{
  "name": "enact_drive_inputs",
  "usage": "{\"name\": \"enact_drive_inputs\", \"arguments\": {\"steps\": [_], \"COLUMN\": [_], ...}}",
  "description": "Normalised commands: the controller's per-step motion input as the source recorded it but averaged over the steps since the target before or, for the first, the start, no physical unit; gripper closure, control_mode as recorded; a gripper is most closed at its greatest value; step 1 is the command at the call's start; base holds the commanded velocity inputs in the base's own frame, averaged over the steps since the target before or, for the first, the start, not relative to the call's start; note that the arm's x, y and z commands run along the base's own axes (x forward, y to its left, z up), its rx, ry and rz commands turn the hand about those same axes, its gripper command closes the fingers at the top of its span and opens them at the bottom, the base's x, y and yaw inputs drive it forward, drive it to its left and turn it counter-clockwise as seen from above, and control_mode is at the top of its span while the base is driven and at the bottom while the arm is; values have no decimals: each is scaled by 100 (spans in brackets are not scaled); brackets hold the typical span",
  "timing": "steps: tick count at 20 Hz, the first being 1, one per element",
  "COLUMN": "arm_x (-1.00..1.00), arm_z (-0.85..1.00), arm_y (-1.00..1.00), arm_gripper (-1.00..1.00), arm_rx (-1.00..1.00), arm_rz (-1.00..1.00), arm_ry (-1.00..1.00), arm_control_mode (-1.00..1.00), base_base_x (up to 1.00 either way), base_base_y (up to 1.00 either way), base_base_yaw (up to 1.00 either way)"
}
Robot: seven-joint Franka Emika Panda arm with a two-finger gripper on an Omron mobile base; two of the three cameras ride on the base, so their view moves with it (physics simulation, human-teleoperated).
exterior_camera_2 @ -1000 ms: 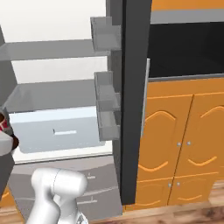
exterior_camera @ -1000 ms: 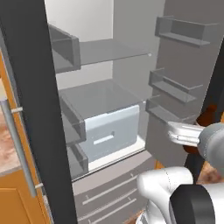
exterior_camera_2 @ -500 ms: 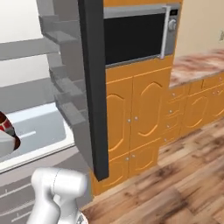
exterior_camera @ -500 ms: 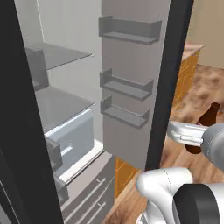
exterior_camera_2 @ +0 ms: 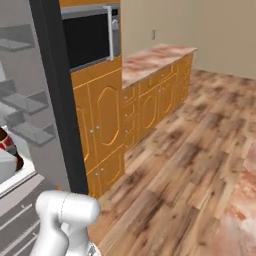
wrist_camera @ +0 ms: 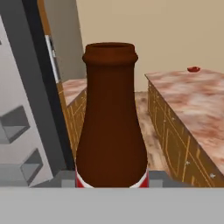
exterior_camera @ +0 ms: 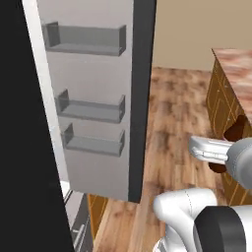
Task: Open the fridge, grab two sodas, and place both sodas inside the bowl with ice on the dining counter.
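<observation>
Transport step, by my reading: I have the bottle [wrist_camera: 111, 118] in hand, clear of the fridge [exterior_camera: 93, 98], its door open. Jaws are clamped on the bottle's labelled lower body. The bowl [wrist_camera: 193, 69] sits far off on the tabletop [wrist_camera: 197, 100]. Next move calls for carrying the bottle upright to that bowl.

Bottle [wrist_camera: 111, 127] showing dark brown, red-and-white label at base. Fridge [exterior_camera: 93, 98] door reading grey with black edge, grey shelves. Cabinets [exterior_camera_2: 107, 125] showing orange. Table [wrist_camera: 192, 94] showing pinkish-brown marbling, orange base. Bowl [wrist_camera: 193, 69] showing red. Floor [exterior_camera_2: 185, 165] showing brown wood planks. Microwave [exterior_camera_2: 90, 37] showing black.
</observation>
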Motion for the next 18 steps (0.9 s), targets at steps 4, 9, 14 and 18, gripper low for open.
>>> {"name": "enact_drive_inputs", "arguments": {"steps": [4, 9, 14, 18], "arm_x": [0, 0, 0, 0], "arm_z": [0, 0, 0, 0], "arm_y": [0, 0, 0, 0], "arm_gripper": [100, 100, 100, 100], "arm_rx": [0, 0, 0, 0], "arm_rz": [0, 0, 0, 0], "arm_ry": [0, 0, 0, 0], "arm_control_mode": [100, 100, 100, 100], "base_base_x": [-5, 31, 60, 95], "base_base_y": [-4, -41, -54, -29], "base_base_yaw": [-65, -53, -36, -13]}}
